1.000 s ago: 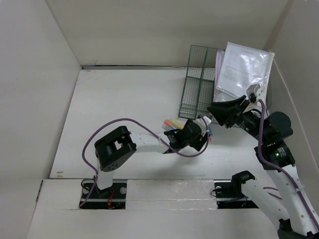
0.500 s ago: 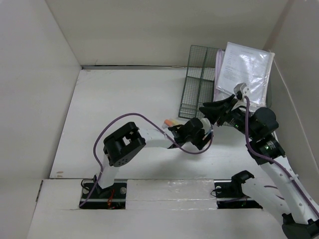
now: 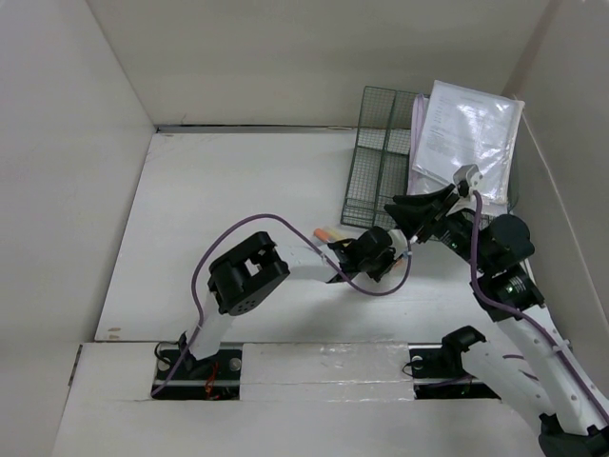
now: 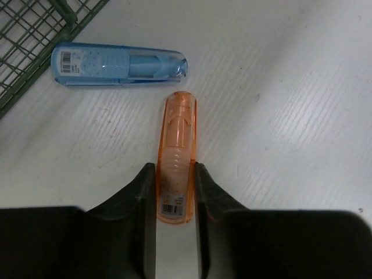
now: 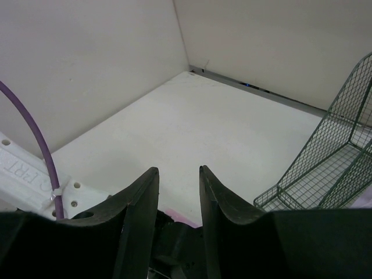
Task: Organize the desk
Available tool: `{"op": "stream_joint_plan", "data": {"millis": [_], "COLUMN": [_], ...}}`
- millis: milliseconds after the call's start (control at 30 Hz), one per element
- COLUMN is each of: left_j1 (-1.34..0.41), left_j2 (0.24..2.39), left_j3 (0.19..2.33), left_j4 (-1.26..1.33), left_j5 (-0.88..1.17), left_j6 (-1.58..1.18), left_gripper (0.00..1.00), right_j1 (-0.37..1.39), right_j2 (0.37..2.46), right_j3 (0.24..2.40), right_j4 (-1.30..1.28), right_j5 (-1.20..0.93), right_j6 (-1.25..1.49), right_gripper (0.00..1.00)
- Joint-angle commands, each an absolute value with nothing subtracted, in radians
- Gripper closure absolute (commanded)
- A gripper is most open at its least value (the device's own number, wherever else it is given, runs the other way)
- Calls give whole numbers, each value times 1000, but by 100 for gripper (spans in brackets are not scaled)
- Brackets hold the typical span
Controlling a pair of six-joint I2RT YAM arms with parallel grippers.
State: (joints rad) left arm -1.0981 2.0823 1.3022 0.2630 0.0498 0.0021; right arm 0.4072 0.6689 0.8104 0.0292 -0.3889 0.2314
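The left claw (image 4: 174,172) is down on the white surface (image 4: 279,116) and closed on the near end of an orange case (image 4: 177,131), one finger pressed to each long side. The case lies flat and runs straight ahead out of the claw, so the pick looks begun but not yet lifted.

Just past the far tip of the orange case, a blue case (image 4: 119,65) lies crosswise, close to it but apart, with nothing holding it. Behind the left claw, the overhead view shows a small orange-and-pale item (image 3: 326,232) on the surface, too small to identify.

Ahead and to the left of the claw stands the corner of the green wire rack (image 3: 379,162), with the blue case just beside its rim. The right claw (image 5: 179,174) hangs above the left arm's wrist, its fingers a little apart with nothing between them.

Farthest off, a sheaf of papers (image 3: 468,133) rests at the rack's far side, which looks already tidied. By my reading the job is partly done. The orange case, the blue case and the small item behind lie outside the rack and are probably what remains.
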Motion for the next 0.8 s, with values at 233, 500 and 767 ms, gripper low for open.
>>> {"op": "stream_joint_plan", "data": {"millis": [233, 500, 767], "left_j1": [-1083, -914, -778], "left_j2": [1687, 1480, 1750], "left_j3": [1034, 1014, 1374], "left_j4": [389, 483, 341], "left_j5": [9, -60, -52], "left_j6": [-109, -265, -376], "left_gripper": [93, 92, 89], "right_j1": [426, 436, 436], "right_j2": [557, 526, 545], "right_j3": [769, 746, 746], "right_j4": [84, 81, 74], "right_j5": [-198, -144, -135], "right_j6": [226, 232, 233], "right_gripper": [62, 63, 62]}}
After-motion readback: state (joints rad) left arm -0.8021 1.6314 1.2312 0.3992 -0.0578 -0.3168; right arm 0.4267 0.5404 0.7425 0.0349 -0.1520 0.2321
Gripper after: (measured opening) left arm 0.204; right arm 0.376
